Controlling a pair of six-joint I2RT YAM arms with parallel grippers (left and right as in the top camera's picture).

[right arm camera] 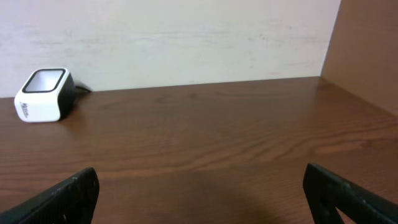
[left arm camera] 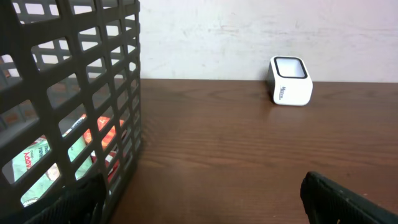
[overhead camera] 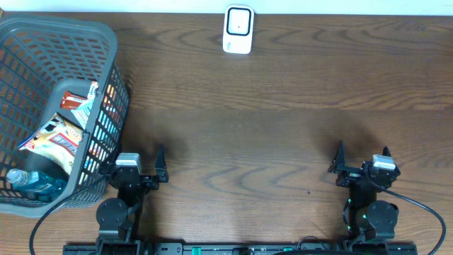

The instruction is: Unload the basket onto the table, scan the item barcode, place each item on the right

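Dark wood table [overhead camera: 283, 120], pale wall [right arm camera: 186, 37], grey basket [overhead camera: 117, 85], white scanner [overhead camera: 238, 30]

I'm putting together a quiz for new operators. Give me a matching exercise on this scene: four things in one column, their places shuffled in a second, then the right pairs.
Things
1. scanner
2. basket
3. bottle
4. right tool

Places
A. lying inside the basket, at its near end
B. near edge of the table, right side, open and empty
C. far edge of the table, around the middle
D. left end of the table

Pairs: 1-C, 2-D, 3-A, 4-B
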